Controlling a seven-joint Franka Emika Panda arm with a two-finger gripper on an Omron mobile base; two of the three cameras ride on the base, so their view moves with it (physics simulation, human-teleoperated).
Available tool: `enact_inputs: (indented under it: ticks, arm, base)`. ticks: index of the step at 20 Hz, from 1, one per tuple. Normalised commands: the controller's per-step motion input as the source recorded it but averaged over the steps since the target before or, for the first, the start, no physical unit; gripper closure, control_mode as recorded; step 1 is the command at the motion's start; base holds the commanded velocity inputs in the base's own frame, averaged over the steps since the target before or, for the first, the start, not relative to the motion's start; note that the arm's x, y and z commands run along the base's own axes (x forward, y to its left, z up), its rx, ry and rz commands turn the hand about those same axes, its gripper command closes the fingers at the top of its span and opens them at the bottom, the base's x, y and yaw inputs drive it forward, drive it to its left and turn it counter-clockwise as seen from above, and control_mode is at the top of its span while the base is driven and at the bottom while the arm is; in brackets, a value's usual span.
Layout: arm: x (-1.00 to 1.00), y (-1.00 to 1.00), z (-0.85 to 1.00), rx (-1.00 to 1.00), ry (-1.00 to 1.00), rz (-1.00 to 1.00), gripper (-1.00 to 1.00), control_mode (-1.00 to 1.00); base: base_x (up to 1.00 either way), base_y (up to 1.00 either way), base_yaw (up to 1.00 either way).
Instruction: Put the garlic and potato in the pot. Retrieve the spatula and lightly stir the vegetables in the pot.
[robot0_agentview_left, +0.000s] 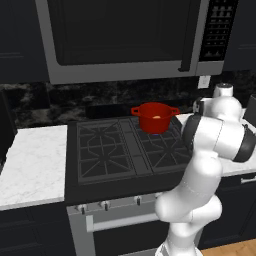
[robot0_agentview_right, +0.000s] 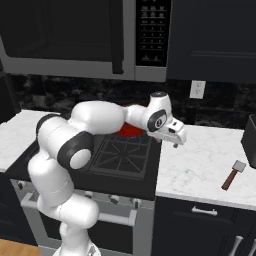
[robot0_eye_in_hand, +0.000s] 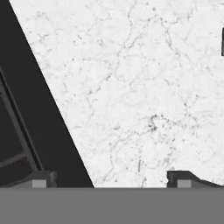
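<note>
No legible text or labels anywhere.

In the right base view, we see the pot (robot0_agentview_right: 131, 131) only as a red sliver behind the forearm, its handles and contents hidden. In the left base view, the pale bits inside the pot (robot0_agentview_left: 154, 118) are too small for us to name. The gripper (robot0_agentview_right: 175, 145) shows beneath the hand, but its fingers are too small for us to read their gap. In the hand view, both fingertips (robot0_eye_in_hand: 41, 180) are visible near the bottom edge. Right of the hand, the spatula (robot0_agentview_right: 233, 175) is large enough for us to make out its blade.
</note>
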Motion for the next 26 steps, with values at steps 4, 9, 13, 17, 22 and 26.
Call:
enact_inputs:
  ticks: [4,9,13,17,22,26]
  arm:
    - [-0.37,-1.00,0.00,0.24,0.12,-0.18,-1.00,-1.00]
    - [-0.25,-0.99,-0.02,0.13,0.03,-0.14,-1.00,-1.00]
    - [-0.03,-0.17,0.00,0.00,0.00,-0.06,-1.00,-1.00]
    - [0.00,-0.03,0.00,0.00,0.00,0.00,-1.00,-1.00]
    - [-0.04,-0.07,-0.16,0.00,0.00,0.00,-1.00,-1.00]
    - [-0.05,-0.09,-0.36,0.00,-0.10,0.00,-1.00,-1.00]
  base:
    - [0.00,0.00,0.00]
    - [0.00,0.00,0.00]
    - [0.00,0.00,0.00]
    - [0.00,0.00,0.00]
    - [0.00,0.00,0.00]
    - [0.00,0.00,0.00]
